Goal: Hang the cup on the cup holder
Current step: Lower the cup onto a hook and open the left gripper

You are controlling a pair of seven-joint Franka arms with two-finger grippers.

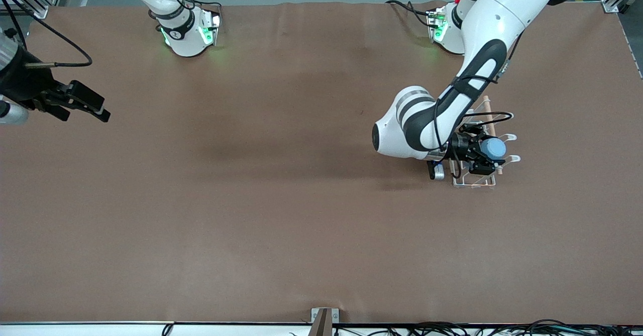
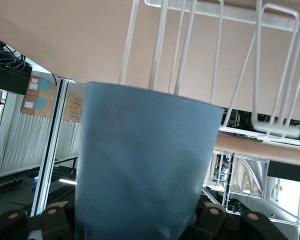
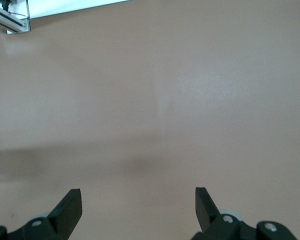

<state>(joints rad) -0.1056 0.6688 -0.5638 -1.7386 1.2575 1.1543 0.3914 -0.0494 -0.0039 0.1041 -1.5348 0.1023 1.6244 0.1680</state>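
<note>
Fingers (image 2: pixel 212 217) of our left gripper (image 1: pixel 483 158) are closed on the cup (image 1: pixel 494 148) — in the left wrist view its light-blue wall fills the lower middle of the frame, with dark pads on both sides of it. In the front view the cup sits at right of centre, held in the air over the cup holder (image 1: pixel 474 181), among the white wire pegs. We see the holder's pegs and wooden rod (image 2: pixel 260 147) just past the cup's end in the left wrist view; whether the cup touches a peg we cannot tell.

Our left arm comes down from its base at the upper right of the front view, bends at a white elbow, and turns its wrist sideways, so the gripper lies roughly level above the holder.

At the upper left edge of the front view, our right gripper (image 1: pixel 85 106) waits above the brown table (image 1: pixel 281 215) — its fingers (image 3: pixel 70 207) spread wide, holding nothing.
</note>
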